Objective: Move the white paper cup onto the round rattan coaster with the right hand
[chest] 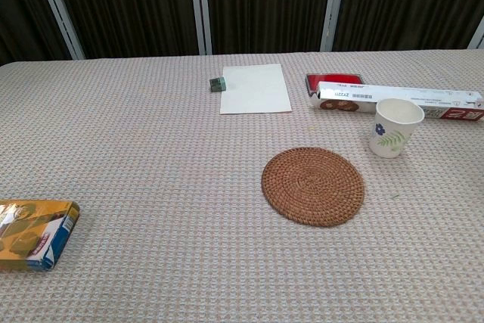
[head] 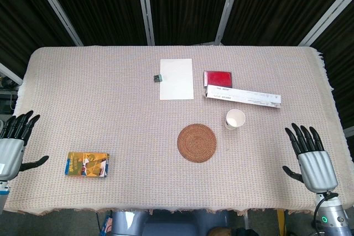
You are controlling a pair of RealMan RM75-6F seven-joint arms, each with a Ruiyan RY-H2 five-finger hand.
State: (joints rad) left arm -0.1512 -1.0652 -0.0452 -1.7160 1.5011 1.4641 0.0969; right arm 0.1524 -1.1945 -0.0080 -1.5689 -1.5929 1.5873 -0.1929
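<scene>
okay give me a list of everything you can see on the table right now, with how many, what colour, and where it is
cup: one, white with a leaf print, upright, right of the coaster, apart from it
coaster: one, brown rattan, round, table centre, nothing on it
long box: one, white, just behind the cup
red case: one, red, at the long box's far left end
paper: one, white, far centre
small block: one, grey-green, at the paper's left edge
packet: one, yellow and blue, near left
tablecloth: one, beige woven, covering the table
left hand: one, grey and black, left edge, open, holding nothing
right hand: one, grey and black, near right, open, holding nothing
</scene>
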